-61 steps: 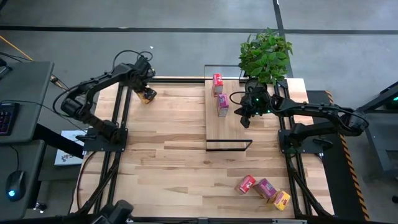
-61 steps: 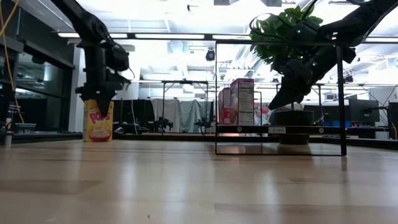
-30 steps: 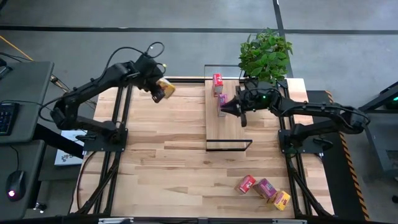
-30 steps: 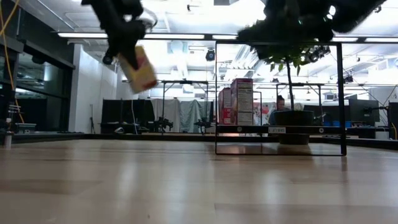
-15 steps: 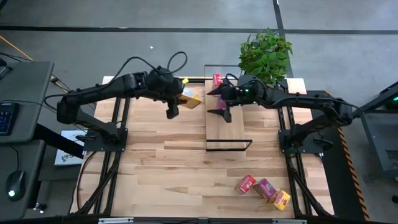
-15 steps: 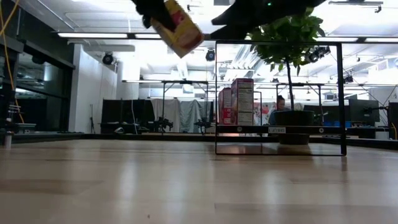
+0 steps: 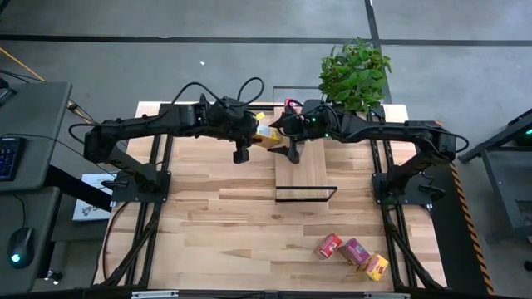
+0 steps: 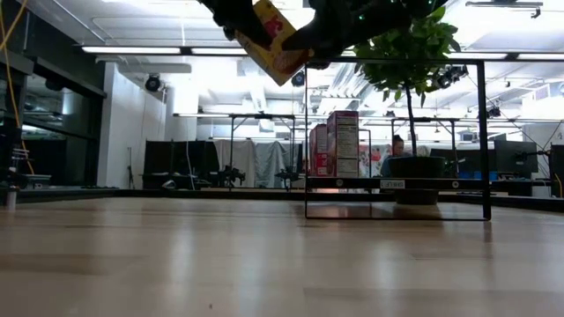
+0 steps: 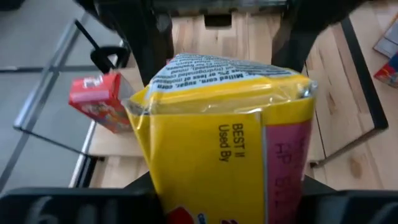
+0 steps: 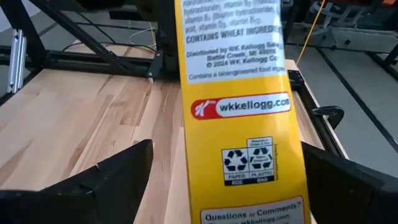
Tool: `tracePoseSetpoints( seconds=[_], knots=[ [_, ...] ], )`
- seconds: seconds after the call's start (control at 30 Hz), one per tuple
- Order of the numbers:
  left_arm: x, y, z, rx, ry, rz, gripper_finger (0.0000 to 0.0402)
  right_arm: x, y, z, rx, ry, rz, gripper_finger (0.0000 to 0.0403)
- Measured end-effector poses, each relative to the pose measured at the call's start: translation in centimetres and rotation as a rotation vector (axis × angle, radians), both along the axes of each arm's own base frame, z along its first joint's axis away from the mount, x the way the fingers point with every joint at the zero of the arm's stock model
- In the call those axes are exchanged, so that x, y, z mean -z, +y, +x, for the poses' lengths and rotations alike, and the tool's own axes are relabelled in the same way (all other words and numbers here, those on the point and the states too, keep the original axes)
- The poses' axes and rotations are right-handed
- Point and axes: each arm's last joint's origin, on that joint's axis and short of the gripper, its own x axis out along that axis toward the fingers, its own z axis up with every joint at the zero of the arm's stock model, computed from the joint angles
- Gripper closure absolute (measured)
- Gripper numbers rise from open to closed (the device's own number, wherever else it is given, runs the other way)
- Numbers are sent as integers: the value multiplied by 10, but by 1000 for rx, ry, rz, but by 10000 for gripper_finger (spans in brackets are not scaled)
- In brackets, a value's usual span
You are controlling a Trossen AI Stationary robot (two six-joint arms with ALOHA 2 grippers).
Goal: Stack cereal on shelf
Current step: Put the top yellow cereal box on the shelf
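left end effector (image 7: 254, 132) grips yellow cereal box (image 7: 267, 133) at shelf (image 7: 304, 170) edge; right end effector (image 7: 288, 133) open around it.

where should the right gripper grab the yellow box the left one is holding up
Probably the free end of the yellow box, the half poking out past the left gripper. The open right gripper already straddles it; close across the narrow faces, which fit between its fingers.

Boxes (image 7: 290, 106) and plant (image 7: 356, 72) crowd the shelf's (image 7: 303, 170) far end.
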Motion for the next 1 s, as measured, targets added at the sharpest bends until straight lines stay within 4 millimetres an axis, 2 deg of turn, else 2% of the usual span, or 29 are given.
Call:
tracePoseSetpoints(
  seconds=[0.13,0.37,0.47,0.63,0.7,0.83,0.93,1.0],
  knots=[
    [-1,0,1,-5,-14,10,285,0,0,0,1,4,3,89],
    [-1,0,0,1,-4,13,256,1,0,0,6,9,2,232],
    [0,0,0,-3,-2,14,241,1,0,-1,5,17,5,272],
    [-5,-2,-9,-3,33,0,226,-1,1,-7,5,44,8,275],
    [-13,-3,-15,-11,42,-18,225,-7,3,-12,7,46,6,263],
    [-23,-6,-28,-22,53,-50,226,-24,9,-30,-1,41,6,233],
    [-23,-8,-36,-17,41,-68,226,-27,17,-46,-19,117,31,236],
    [-20,-8,-35,5,-45,-69,225,-26,22,-56,-28,176,45,247]
  ],
)
